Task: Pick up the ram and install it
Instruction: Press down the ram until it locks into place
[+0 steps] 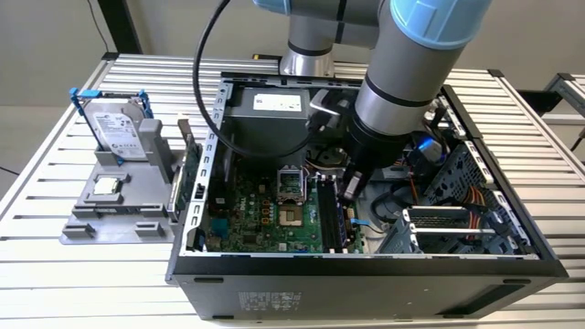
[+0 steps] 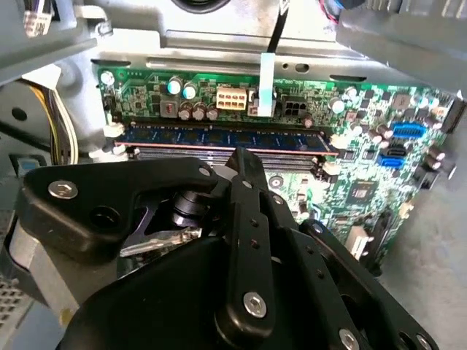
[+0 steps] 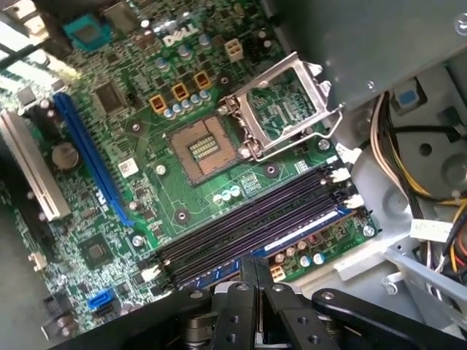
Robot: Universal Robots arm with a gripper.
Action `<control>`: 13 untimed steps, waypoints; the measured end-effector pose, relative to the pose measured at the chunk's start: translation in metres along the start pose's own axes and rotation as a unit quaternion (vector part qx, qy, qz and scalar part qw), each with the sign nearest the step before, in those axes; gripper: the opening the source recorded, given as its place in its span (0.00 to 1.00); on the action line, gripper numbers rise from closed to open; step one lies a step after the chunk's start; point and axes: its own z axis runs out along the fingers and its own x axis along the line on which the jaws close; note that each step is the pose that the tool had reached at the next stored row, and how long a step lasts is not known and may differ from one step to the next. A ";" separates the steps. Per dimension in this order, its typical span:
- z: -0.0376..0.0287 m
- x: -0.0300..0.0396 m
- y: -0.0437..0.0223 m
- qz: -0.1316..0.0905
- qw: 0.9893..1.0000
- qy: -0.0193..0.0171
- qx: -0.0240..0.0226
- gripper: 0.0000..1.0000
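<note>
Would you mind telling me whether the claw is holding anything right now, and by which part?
It cannot be told. The claw is low over the motherboard's slots, where the ram already sits in one; its tips are hidden.

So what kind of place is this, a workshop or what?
Likely a robotics lab bench for PC assembly: an open computer case on a slatted aluminium table, a grey parts fixture, and the arm's gripper above the ram.

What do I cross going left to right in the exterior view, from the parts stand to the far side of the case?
Hard drive upright in the grey stand → case wall → motherboard → ram in the slots, claw above it → drive cage.
</note>
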 end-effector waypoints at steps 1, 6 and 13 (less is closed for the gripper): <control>0.0000 0.0000 -0.0001 -0.007 1.000 0.000 0.000 0.00; 0.0000 -0.0002 -0.0003 -0.042 0.999 0.002 0.001 0.00; -0.0001 -0.0005 -0.0010 -0.085 0.996 0.003 0.002 0.00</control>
